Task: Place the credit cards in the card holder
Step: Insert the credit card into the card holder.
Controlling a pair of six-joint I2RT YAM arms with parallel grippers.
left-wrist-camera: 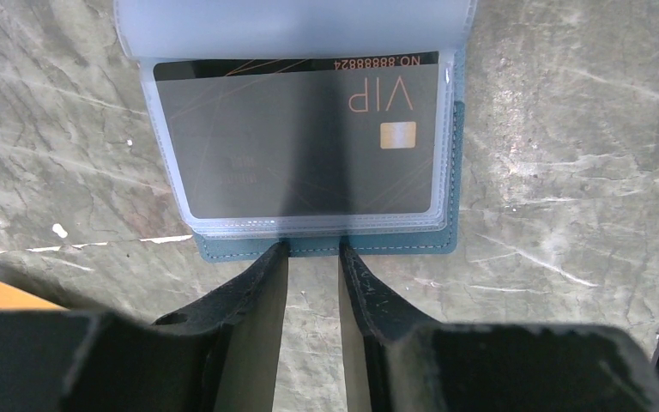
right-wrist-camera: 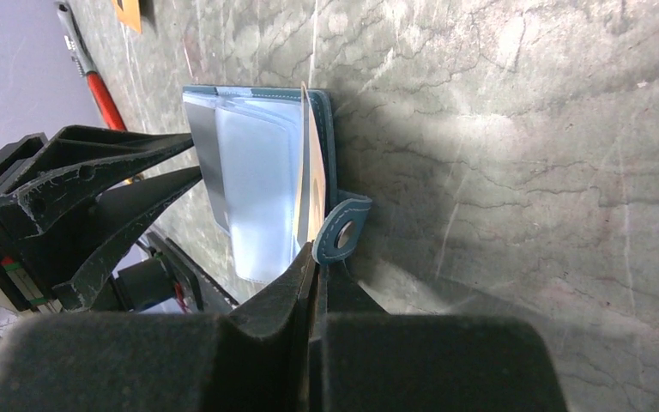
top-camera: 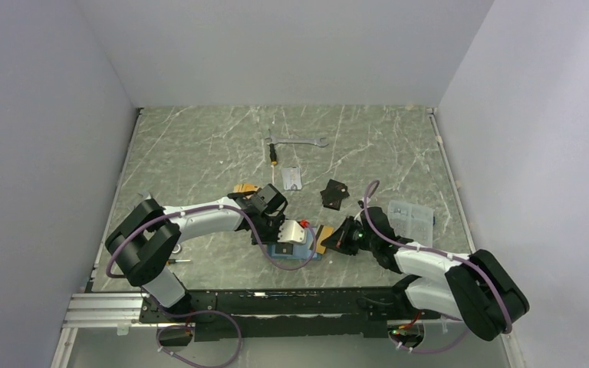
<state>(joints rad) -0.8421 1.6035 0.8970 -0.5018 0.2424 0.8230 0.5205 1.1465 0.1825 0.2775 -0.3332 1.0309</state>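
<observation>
Left wrist: sleeved dark card (left-wrist-camera: 249, 163)

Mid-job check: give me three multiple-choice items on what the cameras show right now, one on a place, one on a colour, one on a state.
1. Where is the dark VIP card?
A. In a clear sleeve of the open card holder
B. Lying loose, outside any sleeve
C. Standing on its edge

2. What colour is the card holder's cover?
A. Red
B. Teal-blue
C. White

3. How is the right hand?
A. Wide open
B. Shut on nothing
C. Shut on a thin orange card

Answers:
1 A, the left wrist view shows it behind clear plastic.
2 B, the stitched edge under the sleeves is teal-blue.
3 C, the card's edge runs out from between the closed fingers towards the holder.
</observation>
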